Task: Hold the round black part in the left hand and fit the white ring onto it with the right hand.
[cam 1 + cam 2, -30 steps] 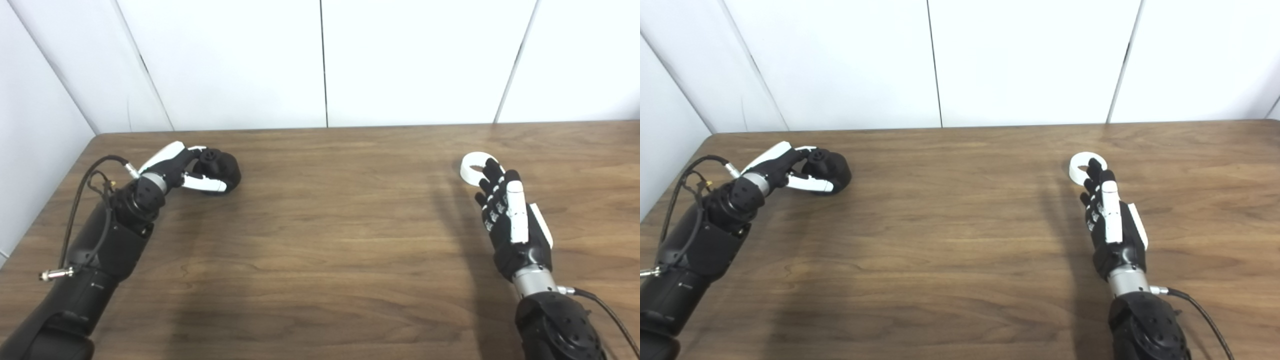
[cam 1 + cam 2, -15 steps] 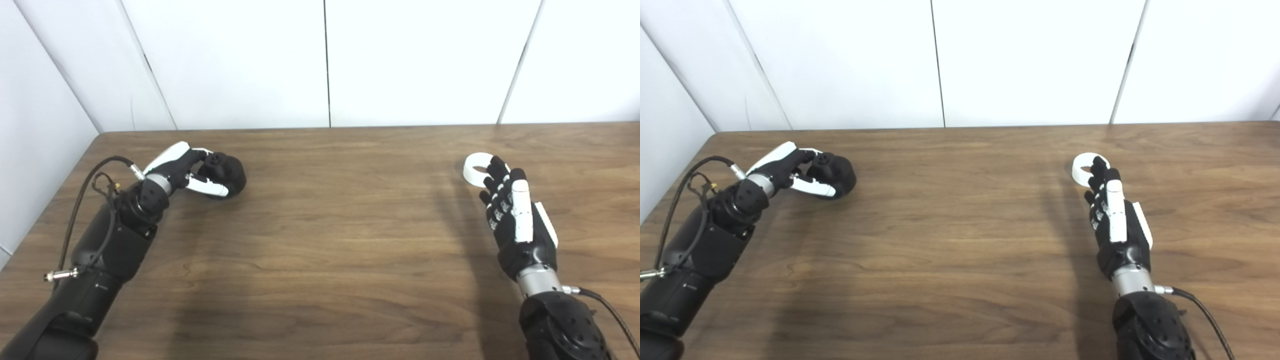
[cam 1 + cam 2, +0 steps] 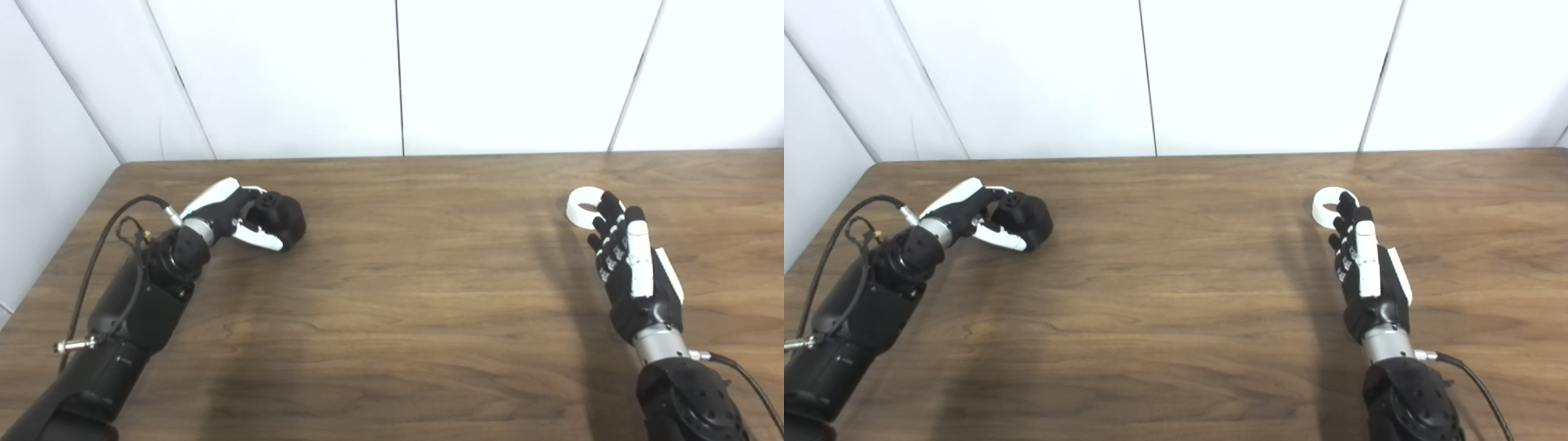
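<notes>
The round black part (image 3: pixel 288 215) lies on the wooden table (image 3: pixel 404 275) at the far left. My left hand (image 3: pixel 228 213) is closed around it, fingers over the top and thumb along the near side. The white ring (image 3: pixel 580 207) lies flat on the table at the right. My right hand (image 3: pixel 631 269) is open with straight fingers. Its fingertips reach over the ring's near right edge and hide part of it. The ring also shows in the right eye view (image 3: pixel 1325 204).
White wall panels (image 3: pixel 398 73) stand right behind the table's far edge and along its left side. A cable (image 3: pixel 104 245) loops off my left forearm. A cable (image 3: pixel 735 373) hangs off my right wrist.
My left hand has slid a little to the right and toward me, taking the black part with it. My right hand stays at the ring. The camera shifted slightly at first.
</notes>
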You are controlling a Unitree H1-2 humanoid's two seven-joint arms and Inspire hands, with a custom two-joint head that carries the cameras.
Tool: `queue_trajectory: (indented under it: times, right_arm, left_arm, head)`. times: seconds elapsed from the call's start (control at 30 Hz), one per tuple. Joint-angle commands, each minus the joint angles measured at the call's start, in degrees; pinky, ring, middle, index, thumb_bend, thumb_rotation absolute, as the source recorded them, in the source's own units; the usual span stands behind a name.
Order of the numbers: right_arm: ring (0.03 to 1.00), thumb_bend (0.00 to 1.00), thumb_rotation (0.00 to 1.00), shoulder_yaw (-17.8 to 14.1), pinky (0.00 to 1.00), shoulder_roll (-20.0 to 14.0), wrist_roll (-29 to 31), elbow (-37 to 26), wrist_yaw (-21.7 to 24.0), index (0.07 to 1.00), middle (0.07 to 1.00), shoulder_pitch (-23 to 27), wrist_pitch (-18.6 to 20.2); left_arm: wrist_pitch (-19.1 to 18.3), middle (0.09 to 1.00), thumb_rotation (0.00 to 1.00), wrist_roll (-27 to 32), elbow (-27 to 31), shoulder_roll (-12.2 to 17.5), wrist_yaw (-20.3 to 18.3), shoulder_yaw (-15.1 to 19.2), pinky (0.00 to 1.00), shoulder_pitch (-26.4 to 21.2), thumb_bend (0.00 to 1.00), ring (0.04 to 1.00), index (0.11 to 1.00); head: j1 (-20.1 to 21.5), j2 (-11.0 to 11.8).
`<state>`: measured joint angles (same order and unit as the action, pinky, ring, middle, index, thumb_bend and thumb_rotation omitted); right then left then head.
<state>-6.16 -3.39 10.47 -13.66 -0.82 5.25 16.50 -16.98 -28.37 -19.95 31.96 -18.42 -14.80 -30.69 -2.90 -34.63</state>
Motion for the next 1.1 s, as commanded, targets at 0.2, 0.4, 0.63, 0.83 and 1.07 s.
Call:
queue_trajectory:
  times: [0.2, 0.4, 0.63, 0.83, 1.07]
  right_arm:
    - [1.000, 0.51, 1.00, 0.27, 1.00, 0.00, -0.15, -1.66, 0.57, 0.960, 0.980, 1.59, -1.96]
    - [1.000, 0.50, 1.00, 0.43, 1.00, 0.17, -0.14, -1.94, 0.62, 0.962, 0.979, 1.37, -1.35]
    - [1.000, 0.50, 1.00, 0.59, 1.00, 0.58, 0.04, -2.05, 0.59, 0.961, 0.979, 1.12, -1.26]
    - [1.000, 0.50, 1.00, 0.69, 1.00, 0.65, -0.13, -2.05, 0.51, 0.959, 0.974, 1.15, -1.16]
    - [1.000, 0.52, 1.00, 0.92, 1.00, 0.62, -0.04, -2.27, 0.67, 0.966, 0.979, 1.12, -0.71]
  left_arm:
    - [1.75, 0.931, 0.30, -0.41, 6.56, 1.02, -1.26, -0.09, 0.87, 0.17, 0.91, 0.985, 0.764]
    - [-0.22, 0.939, 0.29, -1.21, 11.09, -0.27, -1.94, -0.11, 0.90, 1.81, 0.91, 0.990, 0.752]
    - [-0.10, 0.941, 0.30, -1.02, 16.19, -0.93, -3.51, -0.75, 0.90, 3.67, 0.91, 0.999, 0.762]
    - [0.39, 0.936, 0.32, -1.86, 20.99, -0.95, -5.56, -2.19, 0.90, 4.93, 0.89, 0.998, 0.771]
    - [0.32, 0.935, 0.32, -2.99, 26.72, -2.11, -7.68, -4.22, 0.90, 6.31, 0.90, 1.000, 0.763]
  head:
    - [-0.08, -0.15]
    - [-0.10, -0.28]
    - [0.11, -0.49]
    - [0.44, -0.60]
    - [0.67, -0.86]
